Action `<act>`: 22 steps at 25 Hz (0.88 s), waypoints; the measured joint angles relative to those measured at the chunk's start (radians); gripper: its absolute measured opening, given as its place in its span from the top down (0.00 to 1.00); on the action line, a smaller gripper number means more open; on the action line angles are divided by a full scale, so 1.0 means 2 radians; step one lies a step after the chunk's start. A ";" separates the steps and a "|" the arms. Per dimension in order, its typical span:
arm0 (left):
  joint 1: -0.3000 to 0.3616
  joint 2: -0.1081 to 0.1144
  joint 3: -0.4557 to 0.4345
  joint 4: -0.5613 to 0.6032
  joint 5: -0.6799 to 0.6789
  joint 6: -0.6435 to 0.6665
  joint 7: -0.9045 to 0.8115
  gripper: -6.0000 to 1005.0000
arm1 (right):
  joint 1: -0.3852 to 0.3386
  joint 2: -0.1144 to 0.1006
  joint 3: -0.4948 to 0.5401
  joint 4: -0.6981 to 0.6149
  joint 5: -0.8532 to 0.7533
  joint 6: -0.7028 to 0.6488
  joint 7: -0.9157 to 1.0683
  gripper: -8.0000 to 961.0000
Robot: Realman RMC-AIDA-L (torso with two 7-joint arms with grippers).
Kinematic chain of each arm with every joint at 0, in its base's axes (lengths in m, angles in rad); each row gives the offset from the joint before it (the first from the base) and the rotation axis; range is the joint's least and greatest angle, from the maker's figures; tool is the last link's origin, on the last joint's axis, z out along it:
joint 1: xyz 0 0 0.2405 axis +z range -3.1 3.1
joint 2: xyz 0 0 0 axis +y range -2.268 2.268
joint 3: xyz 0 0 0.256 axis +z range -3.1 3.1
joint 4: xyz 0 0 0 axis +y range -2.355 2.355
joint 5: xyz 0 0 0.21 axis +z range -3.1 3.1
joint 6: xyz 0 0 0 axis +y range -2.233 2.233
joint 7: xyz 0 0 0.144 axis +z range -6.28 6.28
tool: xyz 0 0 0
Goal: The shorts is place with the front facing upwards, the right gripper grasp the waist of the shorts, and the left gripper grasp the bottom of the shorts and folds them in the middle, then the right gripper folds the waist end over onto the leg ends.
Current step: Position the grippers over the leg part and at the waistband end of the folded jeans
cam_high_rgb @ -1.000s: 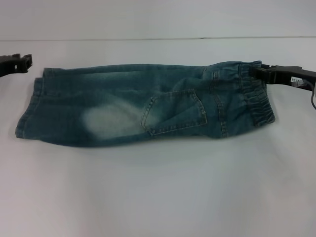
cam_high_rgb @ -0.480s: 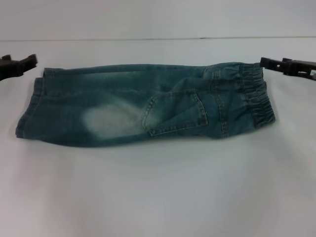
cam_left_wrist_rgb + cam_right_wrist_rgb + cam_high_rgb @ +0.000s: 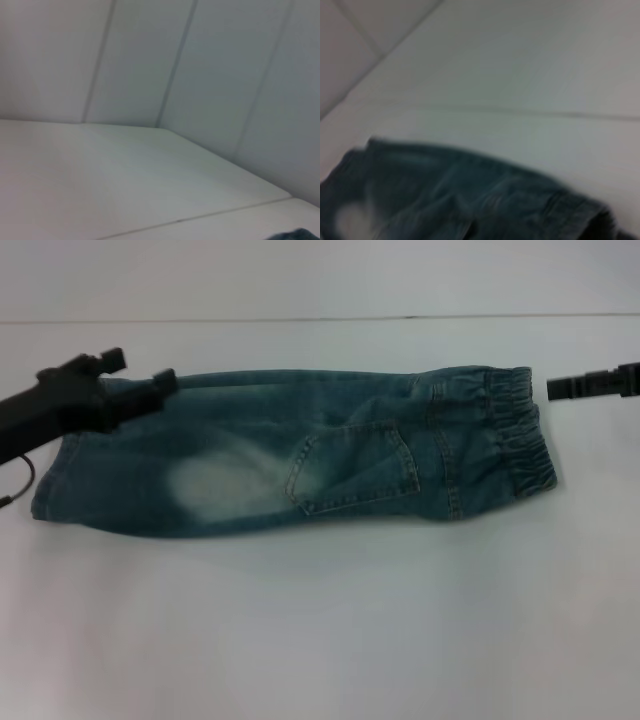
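Lying flat on table: shorts, folded lengthwise, waist toward robot's right, legs left. Left gripper over the leg-end far corner, fingers spread apart. Right gripper just beside waistband, clear of it and empty; whether open or closed cannot be told.

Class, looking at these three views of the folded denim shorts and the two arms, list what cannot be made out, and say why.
1. Head view: the far corner of the dark leg end; the left tool hides it.
2. Head view: the right tool state; it is seen side-on beside the waistband and too small.
3. Left wrist view: only a sliver of denim, cut off by the picture's edge.
4. Right wrist view: denim detail is blurred.
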 joint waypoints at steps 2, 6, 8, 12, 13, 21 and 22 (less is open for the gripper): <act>-0.001 0.000 0.005 0.000 0.009 0.024 0.006 0.07 | 0.007 0.000 -0.004 -0.017 -0.021 -0.020 0.015 0.00; -0.010 0.003 0.024 -0.001 0.040 0.078 0.014 0.07 | 0.033 0.003 -0.008 -0.042 -0.092 -0.050 0.043 0.01; -0.017 0.004 0.033 0.000 0.060 0.099 0.015 0.07 | 0.044 0.007 -0.010 -0.041 -0.127 -0.049 0.047 0.01; -0.027 0.007 0.043 0.000 0.085 0.126 0.013 0.07 | 0.055 0.018 -0.017 -0.034 -0.168 -0.027 0.048 0.01; -0.030 0.008 0.044 -0.001 0.093 0.135 0.010 0.07 | 0.055 0.021 -0.020 -0.033 -0.171 -0.022 0.048 0.01; -0.037 0.009 0.045 0.000 0.104 0.147 0.002 0.07 | 0.055 0.035 -0.044 -0.017 -0.175 0.033 0.040 0.01; -0.037 0.009 0.045 0.000 0.104 0.146 0.002 0.07 | 0.055 0.037 -0.049 -0.013 -0.175 0.042 0.038 0.01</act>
